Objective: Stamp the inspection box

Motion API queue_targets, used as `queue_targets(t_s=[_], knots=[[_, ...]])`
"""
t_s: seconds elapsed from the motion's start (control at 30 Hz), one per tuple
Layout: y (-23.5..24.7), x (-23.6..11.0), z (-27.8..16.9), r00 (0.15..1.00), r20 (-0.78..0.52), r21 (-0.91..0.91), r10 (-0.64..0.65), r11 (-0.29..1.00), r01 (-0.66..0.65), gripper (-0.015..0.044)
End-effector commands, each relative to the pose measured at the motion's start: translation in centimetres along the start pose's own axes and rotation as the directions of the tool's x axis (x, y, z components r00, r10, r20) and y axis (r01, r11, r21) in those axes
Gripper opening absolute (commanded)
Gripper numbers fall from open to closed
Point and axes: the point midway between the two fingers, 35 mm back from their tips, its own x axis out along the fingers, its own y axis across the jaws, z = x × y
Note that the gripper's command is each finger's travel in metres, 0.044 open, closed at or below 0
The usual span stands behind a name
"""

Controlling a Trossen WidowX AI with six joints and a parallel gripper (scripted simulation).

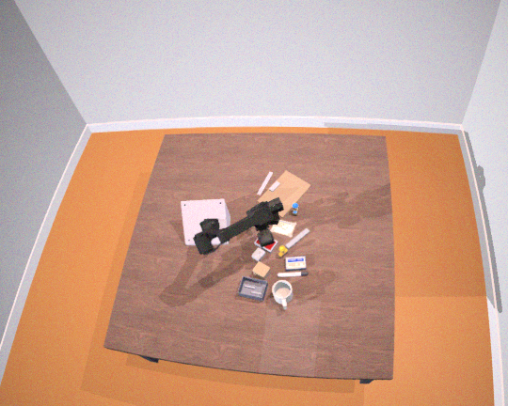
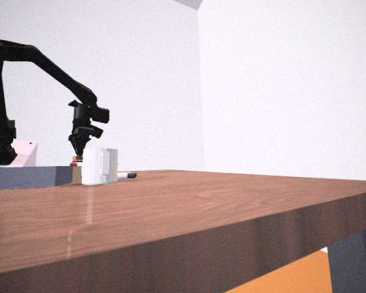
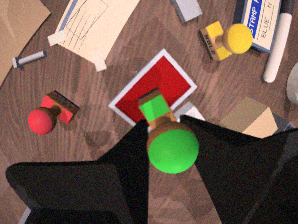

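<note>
My gripper (image 2: 78, 155) (image 3: 162, 123) is shut on the green-knobbed stamp (image 3: 173, 150), whose wooden base also shows in the exterior view (image 2: 77, 158). The stamp is upright, held above the table. In the wrist view it overlaps the near part of the red ink pad (image 3: 175, 75) (image 1: 269, 246); its face and lettering are hidden. The cream card (image 3: 107, 25) (image 1: 285, 227) lies beyond the pad, held by pale tabs and partly cropped in the wrist view; I cannot make out a print. A red stamp (image 3: 42, 121) (image 2: 73, 164) and a yellow stamp (image 3: 237, 39) (image 1: 282, 250) stand either side.
A wooden block (image 1: 261, 269), dark tray (image 2: 25, 178), white mug (image 1: 282, 291) (image 2: 96, 166), marker (image 1: 289, 274) and blue-labelled box (image 1: 295, 264) stand near the pad. A bolt (image 3: 30, 59) lies near the card. A blue bottle (image 1: 294, 209) and brown sheet (image 1: 293, 185) lie beyond.
</note>
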Motion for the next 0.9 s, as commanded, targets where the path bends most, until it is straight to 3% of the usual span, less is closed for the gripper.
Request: queue_targets(t_s=[0.0, 0.43, 0.87], knots=[[0.0, -0.8, 0.0, 1.000, 0.003, 0.006, 0.003, 1.000, -0.003, 0.0000], [1.2, -1.1, 2.7, 1.000, 0.004, 0.331, 0.004, 0.944, -0.005, 0.0000], [3.2, -1.2, 5.9, 1.000, 0.005, 0.679, 0.004, 0.734, -0.007, 0.0000]])
